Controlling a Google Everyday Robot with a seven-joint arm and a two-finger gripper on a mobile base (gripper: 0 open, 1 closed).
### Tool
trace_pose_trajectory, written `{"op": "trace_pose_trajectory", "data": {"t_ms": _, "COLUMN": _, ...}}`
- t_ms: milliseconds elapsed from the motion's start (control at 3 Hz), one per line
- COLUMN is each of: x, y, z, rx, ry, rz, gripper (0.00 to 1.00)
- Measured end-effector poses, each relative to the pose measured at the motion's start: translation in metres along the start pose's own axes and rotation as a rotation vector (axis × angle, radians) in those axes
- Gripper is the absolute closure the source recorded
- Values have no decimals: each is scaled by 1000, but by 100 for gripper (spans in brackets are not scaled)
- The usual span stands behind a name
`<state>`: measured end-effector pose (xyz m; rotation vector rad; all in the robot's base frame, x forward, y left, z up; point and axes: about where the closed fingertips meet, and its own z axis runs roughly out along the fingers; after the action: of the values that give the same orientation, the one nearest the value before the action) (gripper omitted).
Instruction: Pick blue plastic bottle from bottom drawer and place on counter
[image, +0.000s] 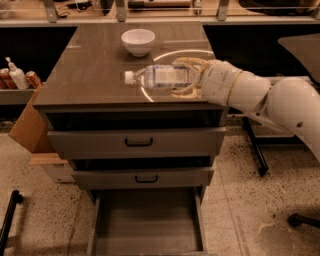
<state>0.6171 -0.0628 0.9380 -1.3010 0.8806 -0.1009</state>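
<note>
- While my gripper is clamped on the base end of the blue plastic bottle, with one finger on its far side and one on its near side, the bottle lies on its side over the counter, closer to the right edge than the left.
- Contact: I cannot tell whether the bottle rests on the counter or hangs just above it.
- Risk one: released on its side, the bottle may roll. Its axis runs left to right, so I judge it would roll toward the front edge and could drop toward the open bottom drawer.
- Risk two: released from above, it could bounce on the glossy top.
- Risk three: opening unevenly could drag it sideways.
- Relation: the bottle extends left from my fingers, cap farthest from my wrist and well apart from the white bowl near the back edge.
</note>
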Motion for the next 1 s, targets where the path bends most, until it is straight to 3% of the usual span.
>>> {"op": "trace_pose_trajectory", "data": {"t_ms": 667, "x": 39, "y": -19, "z": 33, "rx": -33, "ry": 16, "rz": 178, "gripper": 100}}
{"op": "trace_pose_trajectory", "data": {"t_ms": 1000, "x": 54, "y": -23, "z": 43, "rx": -30, "ry": 24, "rz": 229, "gripper": 100}}
